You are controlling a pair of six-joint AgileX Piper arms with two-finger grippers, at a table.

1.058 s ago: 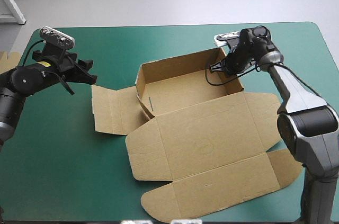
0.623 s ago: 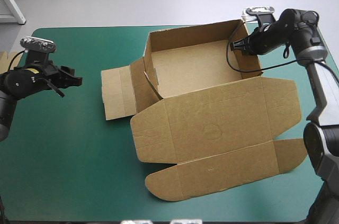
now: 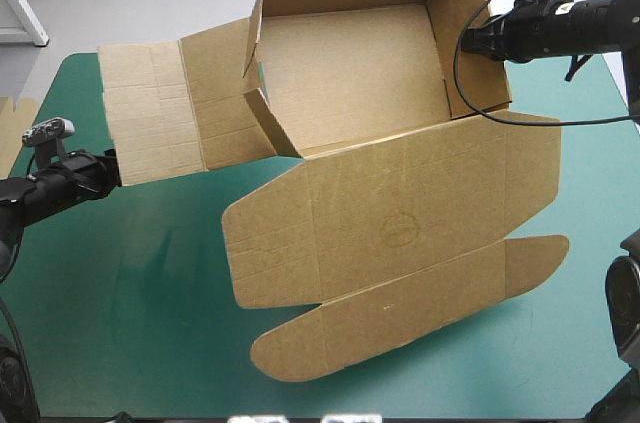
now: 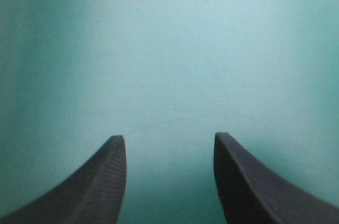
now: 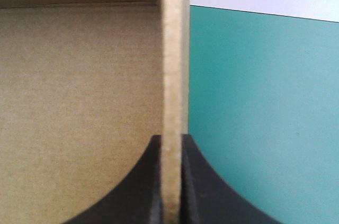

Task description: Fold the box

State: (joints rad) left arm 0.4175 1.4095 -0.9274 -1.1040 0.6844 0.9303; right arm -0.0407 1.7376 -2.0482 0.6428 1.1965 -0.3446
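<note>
The brown box (image 3: 390,223) hangs lifted and tilted above the teal-green table, its tray open toward the camera and its lid panel spread flat below. My right gripper (image 3: 472,41) is shut on the tray's right wall (image 5: 174,65); in the right wrist view the board's edge stands between the two black fingers (image 5: 172,140). A long side flap (image 3: 150,113) sticks out to the left. My left gripper (image 3: 102,171) sits low at the table's left side, just under that flap's tip. It is open (image 4: 169,139), with only teal-green cover ahead of it.
A piece of more brown board (image 3: 10,128) shows at the table's left edge. Teal-green cover (image 3: 120,313) lies bare in front of the left arm and along the near edge.
The right gripper has raised the box off the table and toward the camera, its wall still held. The left arm has drawn back toward the table's left edge.
</note>
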